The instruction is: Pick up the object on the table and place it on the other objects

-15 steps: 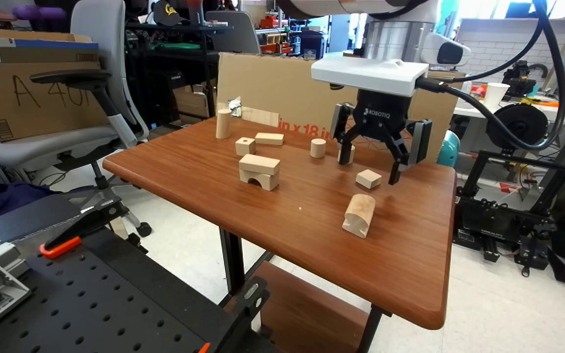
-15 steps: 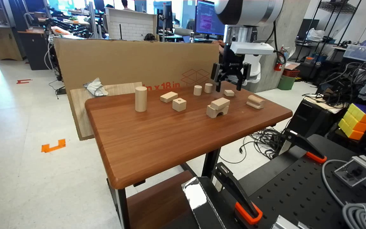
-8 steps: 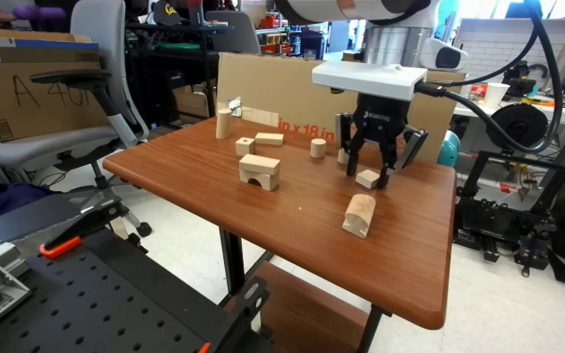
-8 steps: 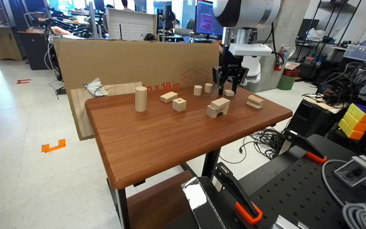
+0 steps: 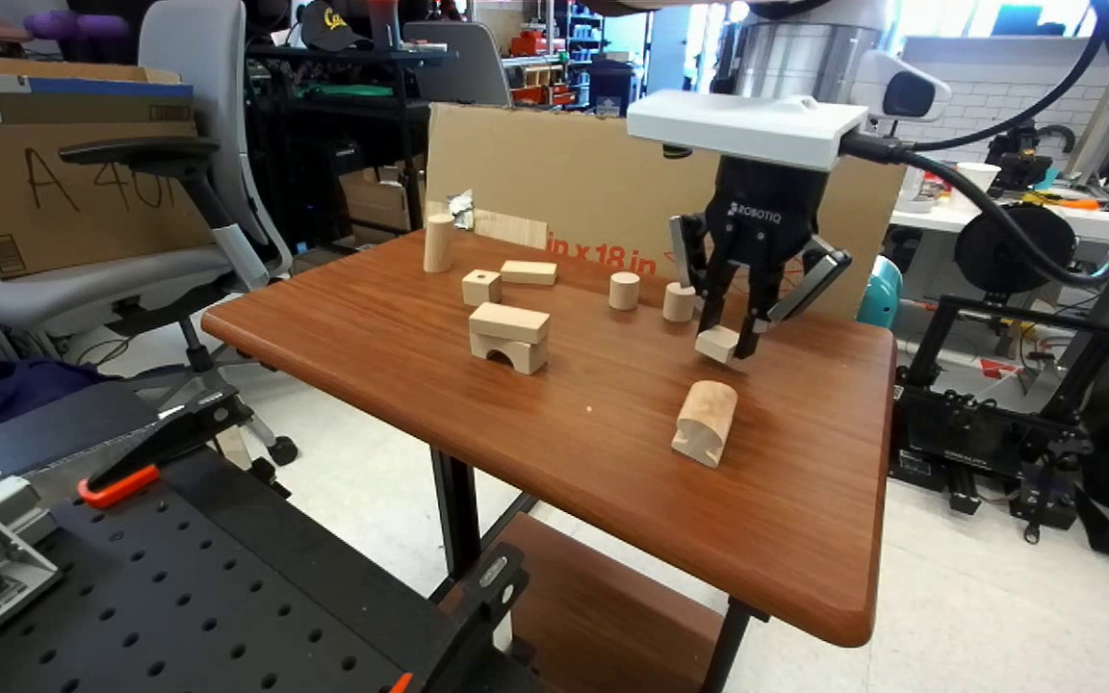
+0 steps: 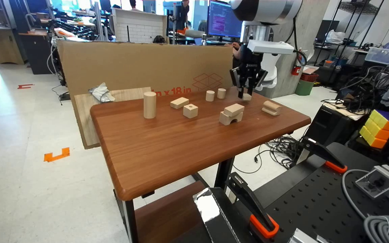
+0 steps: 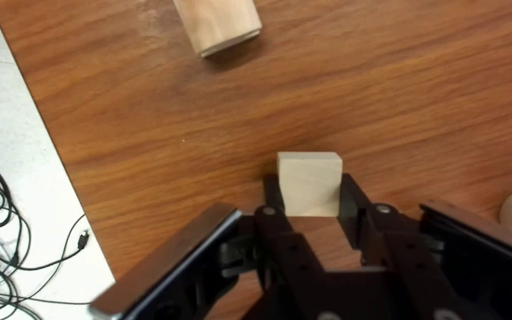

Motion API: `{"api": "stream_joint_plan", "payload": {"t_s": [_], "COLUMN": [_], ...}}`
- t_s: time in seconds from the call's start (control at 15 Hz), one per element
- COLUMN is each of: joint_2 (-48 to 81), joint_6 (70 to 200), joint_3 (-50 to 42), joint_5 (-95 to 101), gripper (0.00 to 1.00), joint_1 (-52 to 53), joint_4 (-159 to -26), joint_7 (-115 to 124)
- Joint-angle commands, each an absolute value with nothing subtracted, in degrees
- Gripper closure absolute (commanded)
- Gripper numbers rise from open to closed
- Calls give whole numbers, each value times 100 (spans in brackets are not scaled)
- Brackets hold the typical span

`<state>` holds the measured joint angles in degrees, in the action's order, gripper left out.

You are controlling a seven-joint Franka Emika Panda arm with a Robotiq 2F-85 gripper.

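Note:
The object, a small pale wooden block (image 7: 310, 184), is pinched between the fingertips of my gripper (image 7: 311, 189) in the wrist view. In an exterior view the same block (image 5: 716, 344) hangs tilted slightly above the table, with my gripper (image 5: 728, 337) shut on it. The other objects form a pile nearer the table's middle: an arch-shaped block (image 5: 516, 354) with an oblong block (image 5: 508, 322) lying across its top. Both exterior views show this pile, the arch (image 6: 225, 118) facing forward under the oblong block (image 6: 234, 109). The pile is outside the wrist view.
A rounded, grooved block (image 5: 706, 422) lies close to the gripper. Two short cylinders (image 5: 624, 291) (image 5: 679, 302) stand behind. Farther off are a cube with a hole (image 5: 481, 287), a flat block (image 5: 528, 272) and a tall cylinder (image 5: 438, 243). Cardboard (image 6: 140, 64) rises behind the table.
My gripper came down over the small block with its jaws apart, then shut on it. Now it has risen a little, and the block has left the table and tilted.

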<state>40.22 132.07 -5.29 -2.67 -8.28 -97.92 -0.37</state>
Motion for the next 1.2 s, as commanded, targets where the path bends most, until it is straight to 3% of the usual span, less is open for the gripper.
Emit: {"api": "stream_joint_plan", "payload": {"t_s": [0.0,0.47,1.13], "joint_2": [3495,2577,2410], "joint_6": [12880,13304,13484], "joint_3": [-390,-356,-103], "joint_5": [-363,181,491], "gripper": [91,91,91], "joint_1": [-945,-225,286], "joint_4": [-10129,-11068,-11633], "joint_7": [-306,21,6]}}
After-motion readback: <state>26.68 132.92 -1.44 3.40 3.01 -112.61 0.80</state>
